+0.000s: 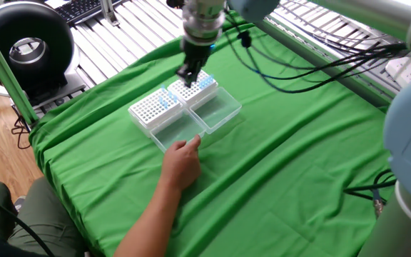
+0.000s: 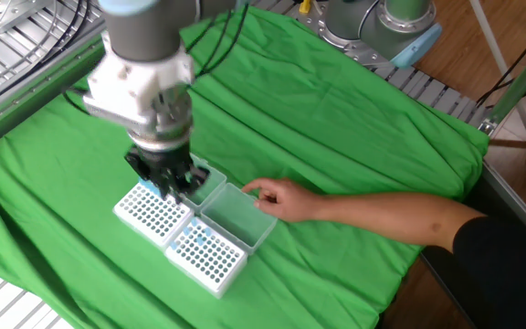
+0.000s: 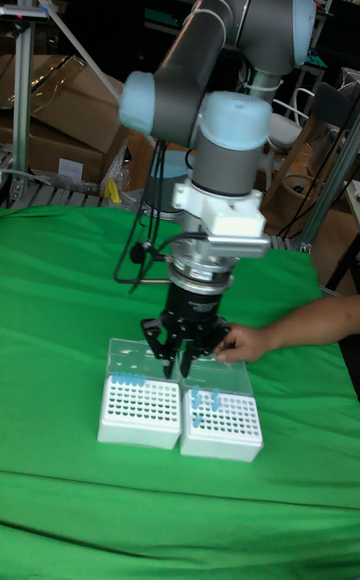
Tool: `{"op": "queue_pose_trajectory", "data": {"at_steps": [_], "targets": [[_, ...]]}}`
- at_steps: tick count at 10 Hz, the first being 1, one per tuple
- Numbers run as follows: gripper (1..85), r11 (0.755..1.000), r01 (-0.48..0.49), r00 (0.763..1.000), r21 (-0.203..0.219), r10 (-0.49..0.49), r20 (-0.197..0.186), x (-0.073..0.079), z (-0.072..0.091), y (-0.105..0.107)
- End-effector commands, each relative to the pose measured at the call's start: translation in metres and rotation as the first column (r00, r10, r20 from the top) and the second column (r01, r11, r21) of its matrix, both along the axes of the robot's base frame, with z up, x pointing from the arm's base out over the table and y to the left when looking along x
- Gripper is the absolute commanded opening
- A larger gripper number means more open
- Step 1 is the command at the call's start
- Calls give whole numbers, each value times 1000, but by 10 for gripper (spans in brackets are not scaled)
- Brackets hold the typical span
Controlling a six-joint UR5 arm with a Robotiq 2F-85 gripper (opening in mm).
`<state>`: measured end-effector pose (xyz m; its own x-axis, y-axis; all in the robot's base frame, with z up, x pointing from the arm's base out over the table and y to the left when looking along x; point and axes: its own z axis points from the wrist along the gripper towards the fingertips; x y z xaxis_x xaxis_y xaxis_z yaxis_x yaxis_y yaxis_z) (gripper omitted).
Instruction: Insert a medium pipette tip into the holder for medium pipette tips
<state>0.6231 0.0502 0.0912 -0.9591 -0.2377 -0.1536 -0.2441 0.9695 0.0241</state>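
Person's hand (image 1: 183, 161) is resting at the open clear lids (image 1: 216, 108). Beyond, two white racks are sitting side by side; gripper (image 2: 173, 183) is hovering over the holder for medium pipette tips (image 2: 152, 212), motion-blurred, fingers' spread unreadable.

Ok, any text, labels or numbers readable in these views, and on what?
None readable.
Racks: only hole grids, no print visible.
Gripper and arm: no legible marking.
Keyboard: keys too small to read.
Cardboard boxes: a pale label, too blurred to read.
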Motion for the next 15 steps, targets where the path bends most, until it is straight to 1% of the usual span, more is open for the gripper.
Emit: {"op": "queue_pose_trajectory", "data": {"at_steps": [1, 3, 4, 6, 9, 10, 12, 15], "targets": [[273, 996, 88, 996, 13, -88, -33, 8, -1, 43], [267, 993, 119, 993, 7, -119, -27, 15, -8, 59], [263, 990, 138, 990, 10, -138, -34, 17, -8, 69], [260, 988, 155, 987, 13, -154, -35, 19, -11, 77], [260, 988, 152, 988, 11, -152, -27, 25, -16, 78], [257, 989, 146, 989, 6, -146, -25, 27, -17, 76], [253, 992, 122, 992, -19, -122, -25, 29, -14, 64], [253, 993, 116, 993, -36, -117, -28, 29, -13, 59]]}}
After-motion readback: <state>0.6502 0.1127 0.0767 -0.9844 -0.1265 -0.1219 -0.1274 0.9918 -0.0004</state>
